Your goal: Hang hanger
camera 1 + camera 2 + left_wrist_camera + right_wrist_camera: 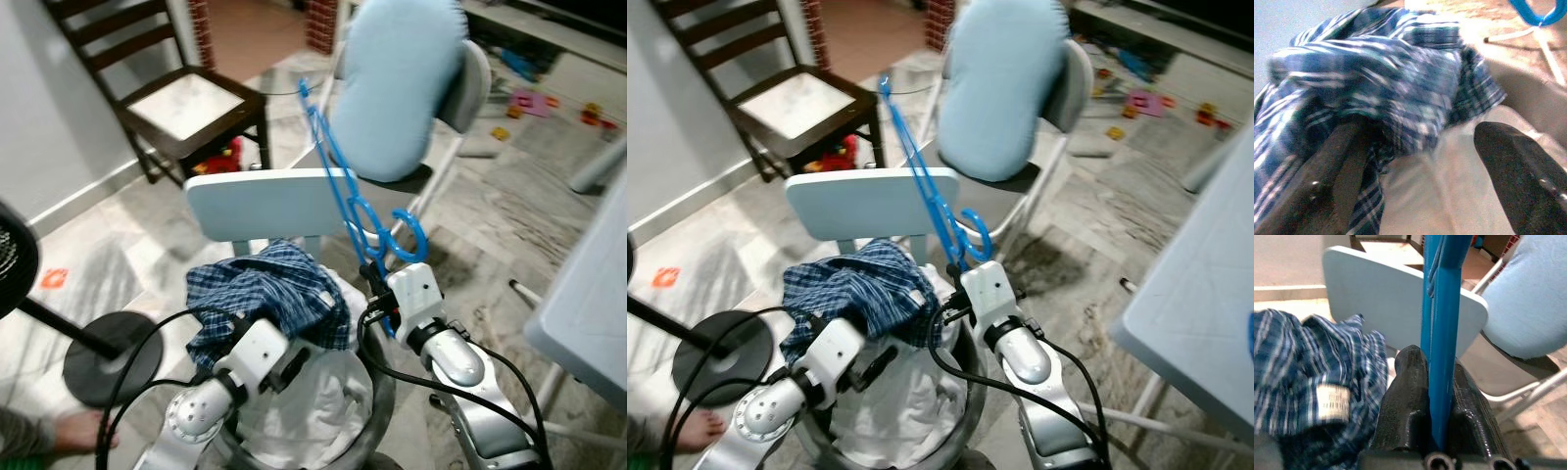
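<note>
A blue plastic hanger (333, 166) stands upright in front of me, its hook end low by my wrist. My right gripper (1442, 396) is shut on the hanger's bar, which is pinched between both black fingers (1410, 391). A blue plaid shirt (265, 289) lies bunched on top of a round grey basket (380, 392) that holds white cloth (313, 411). My left gripper (1420, 137) sits low at the shirt's near edge, open. One finger is in front of the shirt, and the other finger (1518, 181) is bare above the white cloth.
A white chair back (265, 201) stands just behind the basket. Beyond it is a folding chair with a light blue cushion (397, 88), and a dark wooden chair (186, 98) is at the far left. A fan base (108, 357) and a person's foot (73, 429) are at the left, a white table (588, 294) at the right.
</note>
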Controlling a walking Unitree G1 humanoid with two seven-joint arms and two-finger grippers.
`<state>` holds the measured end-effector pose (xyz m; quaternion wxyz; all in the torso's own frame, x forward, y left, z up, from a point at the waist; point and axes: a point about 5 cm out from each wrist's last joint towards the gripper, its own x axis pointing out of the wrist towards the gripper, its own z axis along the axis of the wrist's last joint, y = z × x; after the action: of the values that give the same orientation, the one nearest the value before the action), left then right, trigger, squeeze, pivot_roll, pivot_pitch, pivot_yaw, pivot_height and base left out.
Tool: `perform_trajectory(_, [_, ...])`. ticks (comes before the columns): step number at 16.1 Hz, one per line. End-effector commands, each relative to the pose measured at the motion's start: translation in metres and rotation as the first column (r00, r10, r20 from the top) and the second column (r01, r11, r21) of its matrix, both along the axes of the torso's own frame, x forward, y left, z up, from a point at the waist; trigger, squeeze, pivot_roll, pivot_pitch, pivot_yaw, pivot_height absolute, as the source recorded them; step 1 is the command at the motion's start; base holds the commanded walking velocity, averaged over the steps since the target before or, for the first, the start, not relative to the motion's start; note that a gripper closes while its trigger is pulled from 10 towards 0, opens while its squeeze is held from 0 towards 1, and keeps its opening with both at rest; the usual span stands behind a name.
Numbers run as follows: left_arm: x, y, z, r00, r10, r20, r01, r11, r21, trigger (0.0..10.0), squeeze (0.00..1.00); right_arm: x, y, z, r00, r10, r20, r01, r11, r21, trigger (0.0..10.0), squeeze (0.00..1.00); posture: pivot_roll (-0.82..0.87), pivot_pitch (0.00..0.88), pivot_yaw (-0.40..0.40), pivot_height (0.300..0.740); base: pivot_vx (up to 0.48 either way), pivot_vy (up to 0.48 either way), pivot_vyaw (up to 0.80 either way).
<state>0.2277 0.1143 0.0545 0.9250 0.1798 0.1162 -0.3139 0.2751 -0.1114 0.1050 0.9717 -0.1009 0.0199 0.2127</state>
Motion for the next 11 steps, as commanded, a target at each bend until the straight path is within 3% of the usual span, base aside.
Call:
perform_trajectory(1, [0.000, 0.000, -0.002, 1.000, 0.017, 0.006, -0.017, 1.000, 0.022, 10.0, 1.00, 0.001, 0.000, 0.000, 1.000, 0.000, 0.002, 0.000, 1.000, -0.001, 10.0, 0.00, -0.02, 0.159, -0.048, 0.740, 0.000, 0.000, 0.00])
perform_trajectory(5, [0.009, -0.007, 0.017, 0.997, 0.008, 0.071, -0.008, 1.000, 0.008, 10.0, 1.00, 0.002, 0.000, -0.002, 1.000, -0.006, -0.001, 0.006, 1.000, -0.003, 10.0, 0.00, -0.01, 0.157, -0.048, 0.740, 0.000, 0.000, 0.00])
perform_trajectory(7, [0.001, -0.003, 0.027, 0.990, -0.037, 0.136, 0.029, 0.998, 0.064, 10.0, 1.00, 0.001, 0.002, -0.004, 1.000, 0.000, -0.008, 0.000, 1.000, -0.004, 10.0, 0.00, 0.00, 0.167, -0.056, 0.740, 0.000, 0.000, 0.00])
perform_trajectory(10, [-0.011, 0.000, 0.035, 0.981, -0.035, 0.189, 0.037, 0.999, -0.010, 10.0, 0.96, 0.003, 0.006, -0.005, 1.000, 0.011, -0.014, -0.011, 1.000, -0.005, 10.0, 0.00, 0.01, 0.173, -0.064, 0.740, 0.000, 0.000, 0.00])
perform_trajectory(11, [-0.014, 0.002, 0.034, 0.986, -0.033, 0.161, 0.037, 0.999, -0.024, 10.0, 0.97, 0.005, 0.007, -0.004, 1.000, 0.016, -0.013, -0.016, 1.000, -0.004, 10.0, 0.00, 0.02, 0.174, -0.066, 0.740, 0.000, 0.000, 0.00])
